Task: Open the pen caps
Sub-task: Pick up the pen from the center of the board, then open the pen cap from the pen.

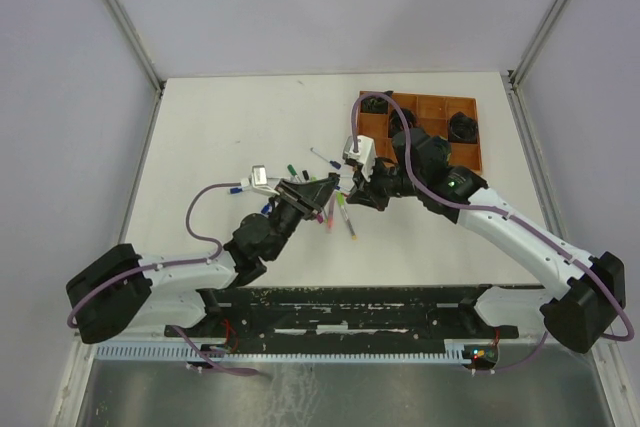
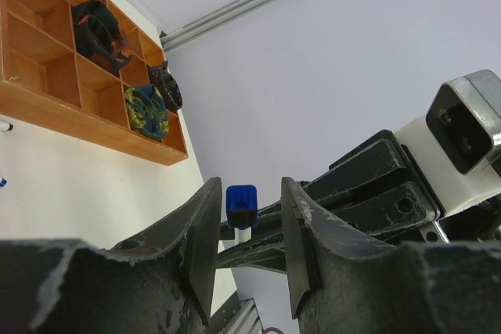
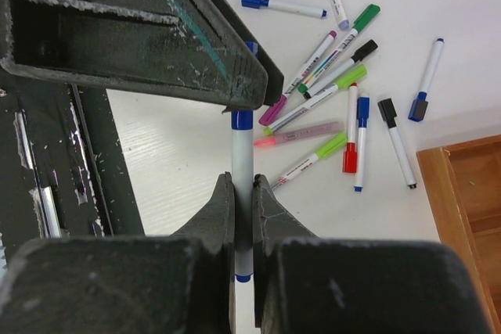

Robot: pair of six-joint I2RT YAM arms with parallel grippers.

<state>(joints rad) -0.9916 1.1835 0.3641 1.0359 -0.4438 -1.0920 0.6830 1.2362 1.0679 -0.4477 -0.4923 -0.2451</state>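
My right gripper (image 3: 243, 193) is shut on the white-grey barrel of a blue pen (image 3: 243, 154) and holds it above the table. The pen's blue cap (image 2: 241, 202) points into my left gripper (image 2: 249, 232) and sits between its two open fingers with a gap on each side. The cap also shows in the right wrist view (image 3: 243, 119), just under a left finger (image 3: 156, 29). In the top view the two grippers meet at mid-table, left (image 1: 325, 190) and right (image 1: 350, 190). Several capped pens (image 3: 337, 76) lie scattered on the table beyond.
A brown compartment tray (image 1: 420, 107) stands at the back right with dark objects in some cells; it also shows in the left wrist view (image 2: 86, 119). More pens lie around the grippers in the top view (image 1: 340, 217). The black base rail (image 1: 350, 307) runs along the near edge.
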